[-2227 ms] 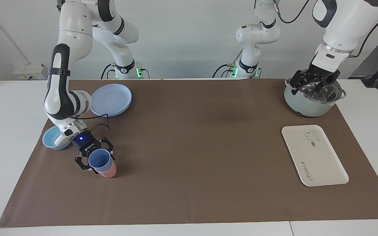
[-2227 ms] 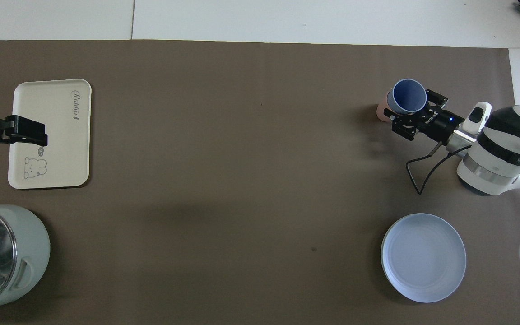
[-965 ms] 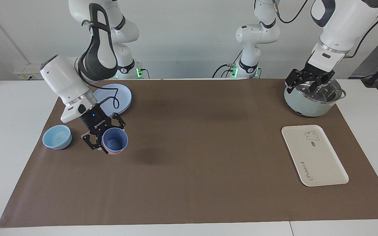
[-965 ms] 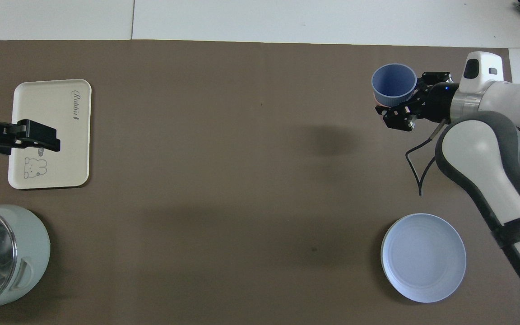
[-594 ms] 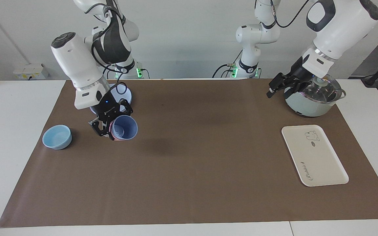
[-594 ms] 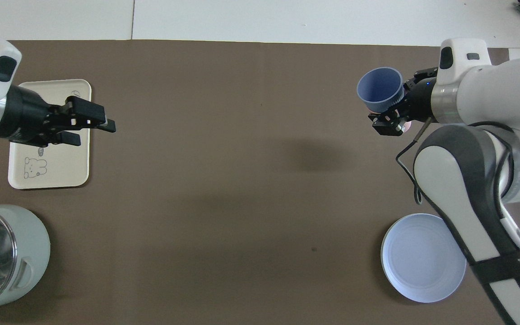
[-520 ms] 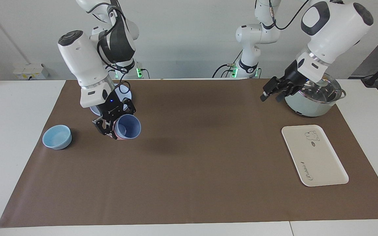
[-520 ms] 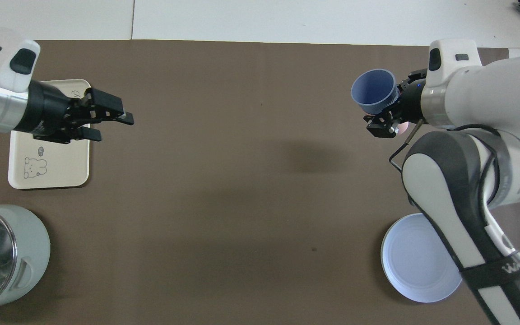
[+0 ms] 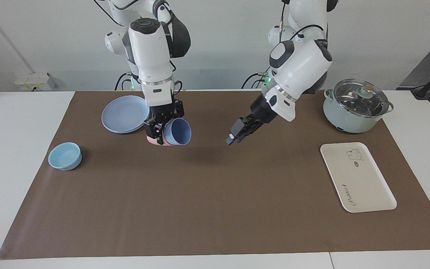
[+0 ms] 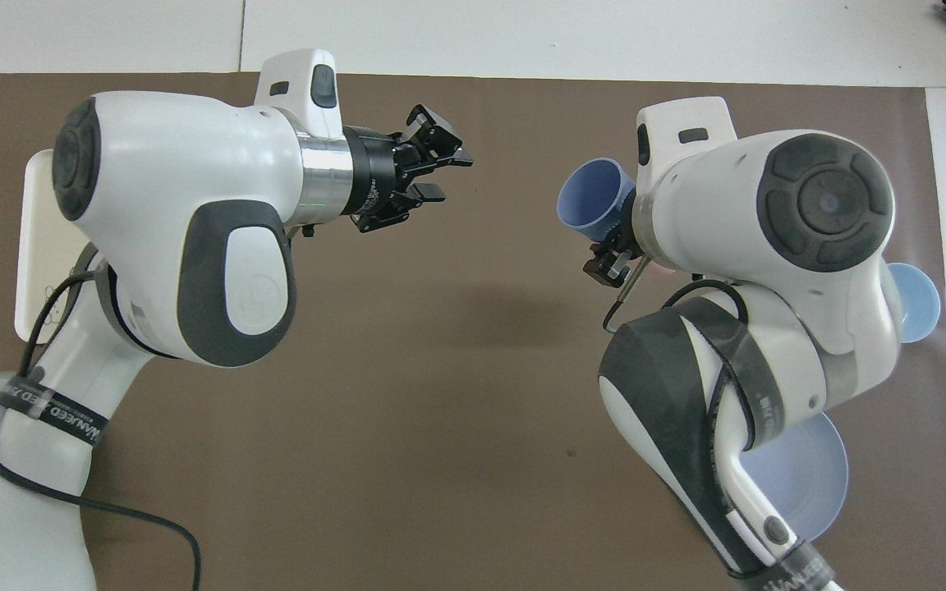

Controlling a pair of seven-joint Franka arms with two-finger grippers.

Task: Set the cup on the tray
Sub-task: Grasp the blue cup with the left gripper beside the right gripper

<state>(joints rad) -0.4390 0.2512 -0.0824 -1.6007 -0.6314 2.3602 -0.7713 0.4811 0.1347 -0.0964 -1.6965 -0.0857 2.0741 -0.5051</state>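
Observation:
My right gripper is shut on the periwinkle-blue cup, which sits nested in a pink cup. It holds both tilted in the air over the mat beside the round plate. In the overhead view the cup sticks out of the right gripper. My left gripper is open and empty over the middle of the mat, pointing at the cup with a gap between them; it also shows in the overhead view. The cream-white tray lies empty toward the left arm's end.
A lidded pale-green pot stands nearer to the robots than the tray. A round blue-lavender plate and a light-blue bowl lie toward the right arm's end. In the overhead view the arms hide most of the tray.
The right gripper has lifted the nested cups off the mat and carried them toward the table's middle. The left gripper has left its place above the tray and swung to the middle, facing the cup.

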